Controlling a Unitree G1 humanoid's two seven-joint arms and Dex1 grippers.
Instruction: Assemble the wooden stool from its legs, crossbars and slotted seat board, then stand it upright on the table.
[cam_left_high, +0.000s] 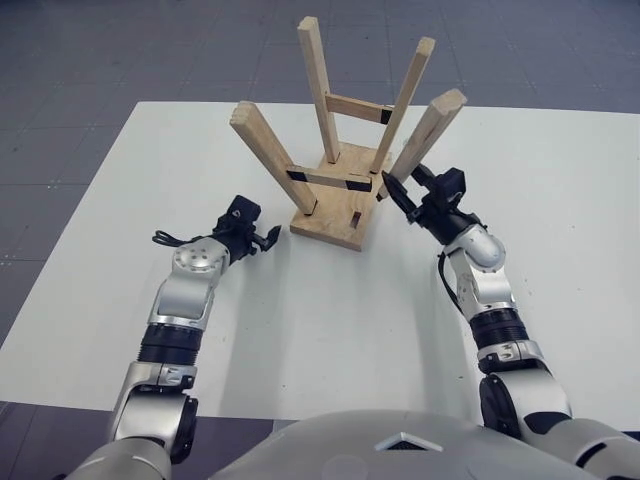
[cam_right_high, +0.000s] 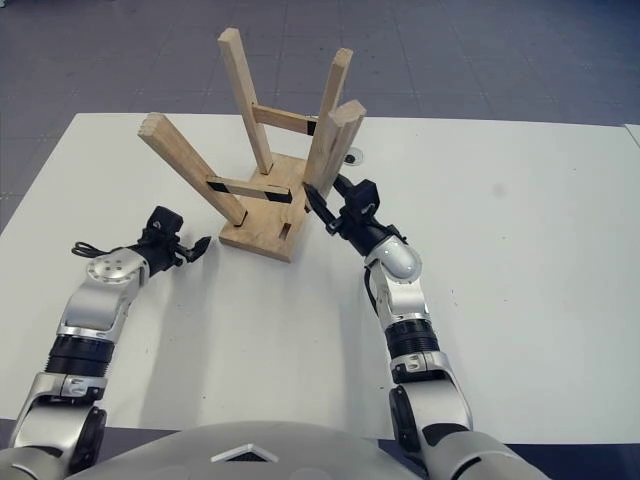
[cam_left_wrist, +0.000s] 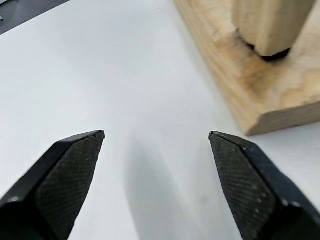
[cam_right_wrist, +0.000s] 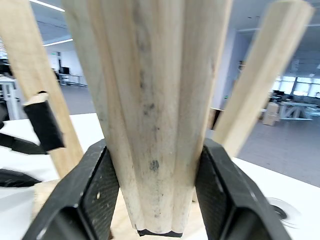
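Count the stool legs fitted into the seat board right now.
3: near-left leg leaning outward, back-left leg, and back-right leg. None looks hidden.

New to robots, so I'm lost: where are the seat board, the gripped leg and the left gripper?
seat board (cam_left_high: 333, 226): left eye view, bare near part.
leg (cam_left_high: 432, 128): left eye view, mid-shaft.
left gripper (cam_left_high: 266, 240): left eye view, between fingertips.
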